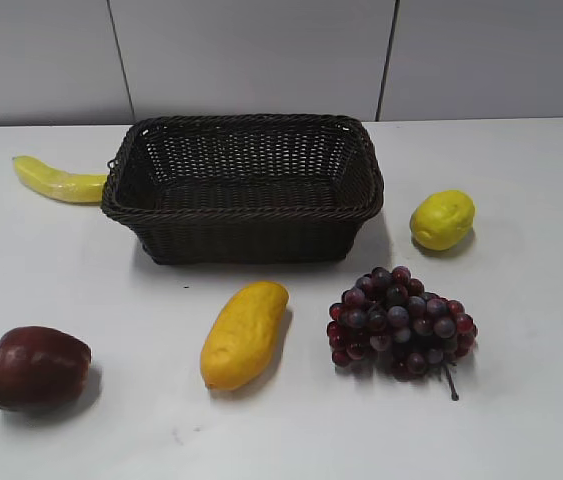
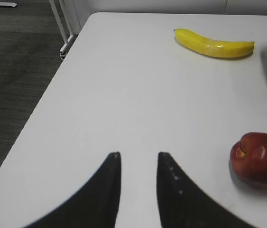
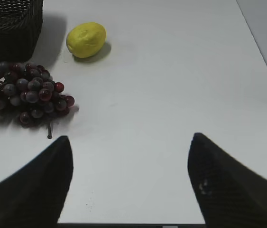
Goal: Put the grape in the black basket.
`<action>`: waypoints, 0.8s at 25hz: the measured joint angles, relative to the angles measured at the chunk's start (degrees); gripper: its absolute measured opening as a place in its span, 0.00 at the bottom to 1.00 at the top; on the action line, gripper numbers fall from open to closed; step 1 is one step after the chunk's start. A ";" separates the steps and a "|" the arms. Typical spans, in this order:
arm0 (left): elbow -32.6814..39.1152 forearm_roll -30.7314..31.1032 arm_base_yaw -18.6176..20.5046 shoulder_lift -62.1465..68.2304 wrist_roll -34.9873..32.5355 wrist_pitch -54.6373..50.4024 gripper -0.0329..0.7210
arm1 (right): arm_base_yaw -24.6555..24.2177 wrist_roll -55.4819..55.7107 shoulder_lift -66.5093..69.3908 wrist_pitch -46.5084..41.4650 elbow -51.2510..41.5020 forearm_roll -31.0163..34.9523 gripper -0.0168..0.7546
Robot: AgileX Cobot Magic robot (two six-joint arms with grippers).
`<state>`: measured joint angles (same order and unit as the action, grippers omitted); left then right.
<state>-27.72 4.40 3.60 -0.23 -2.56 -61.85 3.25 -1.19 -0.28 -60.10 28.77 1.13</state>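
Grape (image 3: 25, 94) bunch on the surface (image 3: 171, 71) just before the black basket (image 1: 242, 185), ahead-left of the wide-open, empty right pincer (image 3: 129, 183), untouched; left pincer (image 2: 138, 156) slightly parted, empty.

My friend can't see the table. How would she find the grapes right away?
Find the big dark basket in the middle of the white table. The grapes lie in front of its right corner, between a long yellow fruit and a lemon. They are the only bunch of many small purple balls.
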 joint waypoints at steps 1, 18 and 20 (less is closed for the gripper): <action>0.00 0.00 0.00 0.00 0.00 0.00 0.36 | 0.00 0.00 0.00 0.00 0.00 0.00 0.76; 0.00 0.00 0.00 0.00 0.00 0.00 0.36 | 0.00 -0.06 3.64 2.76 1.91 -1.13 0.76; 0.00 0.00 0.00 0.00 0.00 0.00 0.36 | 0.00 -0.06 6.14 3.84 3.15 -1.13 0.76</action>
<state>-27.72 4.40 3.60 -0.23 -2.56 -61.85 3.25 -1.25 5.86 -56.27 31.92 0.00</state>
